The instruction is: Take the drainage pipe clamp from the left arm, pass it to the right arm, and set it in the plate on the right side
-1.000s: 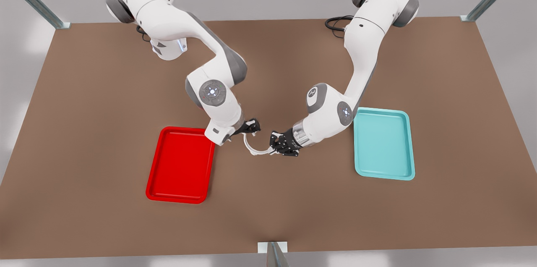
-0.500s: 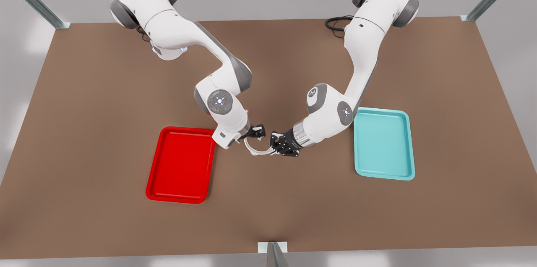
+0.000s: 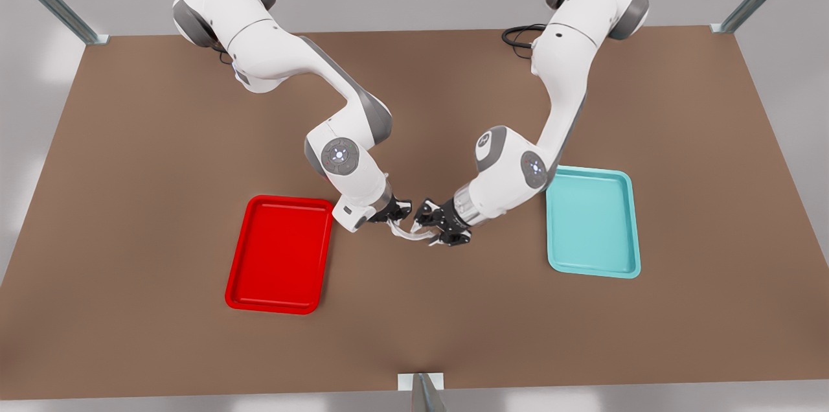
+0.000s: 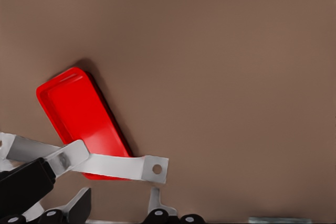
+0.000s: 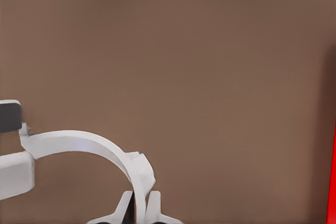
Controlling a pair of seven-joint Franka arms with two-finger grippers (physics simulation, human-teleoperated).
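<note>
Nearest me, the brown table (image 3: 414, 334) lies bare out to its front edge. Just beyond, the two grippers meet above mid-table with the drainage pipe clamp (image 3: 409, 235) spanning between them, off the surface. The right gripper (image 3: 395, 212), on the front view's left, has come in over the last second and is now pinched on one end of the strap. The left gripper (image 3: 442, 228) has spread its fingers around the other end, so the handover looks made. The red tray (image 3: 278, 256) sits just beside the right arm's wrist, a short swing away with nothing in the path. The teal tray (image 3: 592, 224) lies well apart on the other side, behind the left arm.
</note>
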